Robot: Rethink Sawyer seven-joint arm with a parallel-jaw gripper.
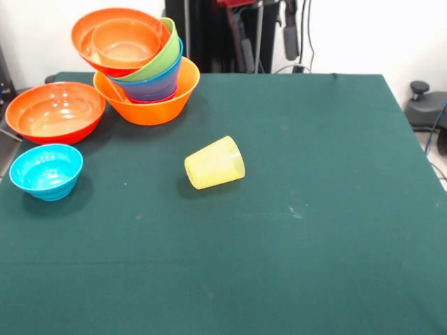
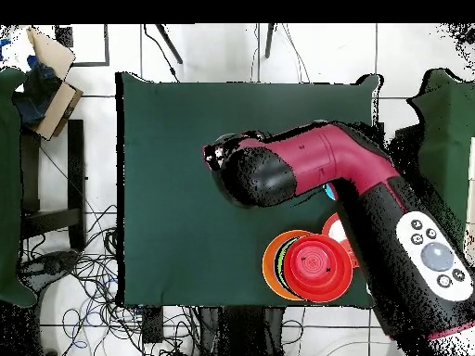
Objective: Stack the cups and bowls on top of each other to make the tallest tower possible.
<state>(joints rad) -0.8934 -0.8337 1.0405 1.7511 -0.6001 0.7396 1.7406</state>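
From overhead, I see the red and black arm (image 2: pixel 371 218) covering most of the table's right half, hiding the pale-yellow ridged plastic tumbler, the cyan bowl (image 2: pixel 330 192) except a sliver, and much of the red-orange bowl (image 2: pixel 336 225). I cannot make out the gripper in either view.

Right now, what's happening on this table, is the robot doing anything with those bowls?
Nothing is being held at the moment. A tower of nested bowls stands at the table's back corner, its base a wide light-orange bowl. A red-orange bowl and a cyan bowl sit apart beside it, unstacked. The pale-yellow cup lies tipped on its side mid-table. The arm hangs over the table; its gripper isn't visible.
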